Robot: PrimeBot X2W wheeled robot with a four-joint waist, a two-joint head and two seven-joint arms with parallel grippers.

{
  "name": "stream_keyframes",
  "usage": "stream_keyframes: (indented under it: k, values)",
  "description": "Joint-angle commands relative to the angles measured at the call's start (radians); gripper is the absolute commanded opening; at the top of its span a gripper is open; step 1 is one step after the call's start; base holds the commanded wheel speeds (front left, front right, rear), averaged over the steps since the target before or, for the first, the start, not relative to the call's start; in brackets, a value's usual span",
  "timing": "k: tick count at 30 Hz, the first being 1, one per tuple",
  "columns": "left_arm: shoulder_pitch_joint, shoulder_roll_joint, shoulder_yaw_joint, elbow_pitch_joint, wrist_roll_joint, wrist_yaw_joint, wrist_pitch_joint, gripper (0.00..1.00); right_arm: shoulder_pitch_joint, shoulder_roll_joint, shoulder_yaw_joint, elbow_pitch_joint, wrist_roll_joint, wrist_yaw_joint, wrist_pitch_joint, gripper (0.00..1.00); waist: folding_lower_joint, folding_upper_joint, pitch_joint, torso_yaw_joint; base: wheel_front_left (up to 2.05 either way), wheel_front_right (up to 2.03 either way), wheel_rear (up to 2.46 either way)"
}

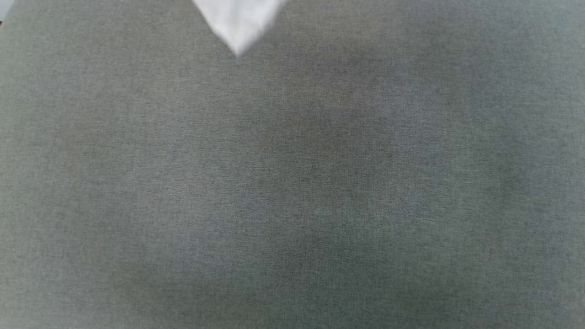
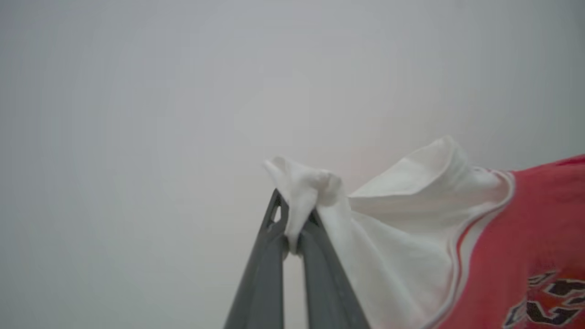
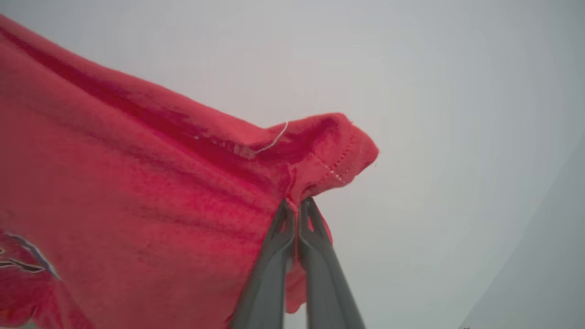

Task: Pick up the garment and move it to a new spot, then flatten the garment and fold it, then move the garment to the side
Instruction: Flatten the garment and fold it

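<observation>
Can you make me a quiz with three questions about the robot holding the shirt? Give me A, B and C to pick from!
1. Where does the left gripper pinch the garment?
A. its white sleeve
B. its red hem
C. its black lettering

2. What colour is the cloth at the right gripper?
A. white
B. blue
C. red

3. How are the two grippers?
A. both wide open
B. both shut on the garment
C. one open, one shut

Answers:
1 A, white cloth bunches up between its jaws.
2 C, red fabric folds over where it grips.
3 B, each wrist view shows closed jaws with cloth pinched between them.
</observation>
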Motion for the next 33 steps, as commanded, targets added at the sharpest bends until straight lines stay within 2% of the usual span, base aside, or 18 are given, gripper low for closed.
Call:
stream_keyframes:
  k: [1, 5, 9, 12, 18, 23, 27, 28, 33]
  values:
    - [0.016, 0.007, 0.003, -0.006, 0.024, -0.017, -0.012, 0.00, 0.022, 0.012, 0.000, 0.023, -0.018, -0.003, -0.032, 0.00, 0.0000, 0.0000, -0.003, 0.003, 0.00, 0.00, 0.00]
    - [0.111, 0.008, -0.010, -0.010, 0.022, -0.077, -0.017, 0.00, 0.085, 0.028, 0.047, 0.087, -0.011, -0.002, -0.013, 0.00, 0.0000, 0.0000, -0.015, 0.014, 0.00, 0.00, 0.00]
    - [0.229, 0.018, -0.064, -0.006, -0.009, -0.108, 0.010, 0.00, 0.184, 0.024, 0.103, 0.114, 0.062, -0.002, 0.037, 0.00, 0.0000, 0.0000, -0.024, 0.025, 0.00, 0.00, 0.00]
    - [0.335, 0.027, -0.110, -0.019, -0.053, -0.118, 0.060, 0.00, 0.271, 0.014, 0.150, 0.089, 0.136, -0.002, 0.088, 0.00, 0.0000, 0.0000, -0.032, 0.033, 0.00, 0.00, 0.00]
    - [0.533, 0.076, -0.178, -0.117, -0.191, -0.123, 0.208, 0.00, 0.472, -0.028, 0.216, -0.041, 0.295, -0.002, 0.225, 0.00, 0.0000, 0.0000, -0.050, 0.038, 0.00, 0.00, 0.00]
    - [0.685, 0.166, -0.221, -0.274, -0.303, -0.122, 0.329, 0.00, 0.657, -0.077, 0.257, -0.232, 0.426, -0.002, 0.372, 0.00, 0.0000, 0.0000, -0.065, 0.033, 0.00, 0.00, 0.00]
    - [0.803, 0.245, -0.230, -0.425, -0.374, -0.073, 0.380, 0.00, 0.792, -0.133, 0.245, -0.410, 0.494, -0.002, 0.483, 0.00, 0.0000, 0.0000, -0.073, 0.026, 0.00, 0.00, 0.00]
    - [0.803, 0.245, -0.230, -0.425, -0.374, -0.073, 0.380, 0.00, 0.792, -0.133, 0.245, -0.410, 0.494, -0.002, 0.483, 0.00, 0.0000, 0.0000, -0.073, 0.026, 0.00, 0.00, 0.00]
    - [0.930, 0.357, -0.247, -0.645, -0.418, 0.041, 0.422, 0.00, 0.955, -0.195, 0.187, -0.623, 0.530, -0.002, 0.617, 0.00, 0.0000, 0.0000, -0.073, 0.021, 0.00, 0.00, 0.00]
